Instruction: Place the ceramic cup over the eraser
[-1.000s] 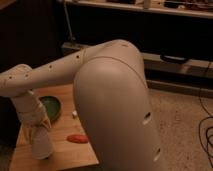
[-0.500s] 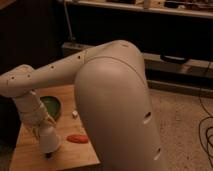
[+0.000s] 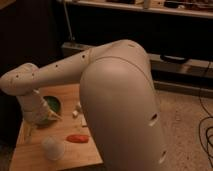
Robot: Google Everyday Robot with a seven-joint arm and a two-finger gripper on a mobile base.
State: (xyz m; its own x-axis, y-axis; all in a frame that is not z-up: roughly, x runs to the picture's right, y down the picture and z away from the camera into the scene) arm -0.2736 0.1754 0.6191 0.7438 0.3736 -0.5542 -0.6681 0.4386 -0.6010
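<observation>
The off-white ceramic cup (image 3: 52,148) stands on the wooden table (image 3: 30,155) near its front edge, with nothing holding it. It looks mouth-down, with the narrower end on top. The black eraser is not in view. My gripper (image 3: 43,123) hangs from the white arm's wrist (image 3: 34,106), above and behind the cup and clear of it. Its thin fingers (image 3: 55,116) are spread apart and hold nothing.
A green round dish (image 3: 52,103) sits at the back of the table, partly behind the wrist. A red-orange oblong thing (image 3: 77,138) lies right of the cup. Small pale pieces (image 3: 76,112) lie behind it. The arm's large white body (image 3: 120,105) hides the table's right side.
The gripper, which was down on the cup, has let go. The cup now stands alone on the table. The view has not shifted.
</observation>
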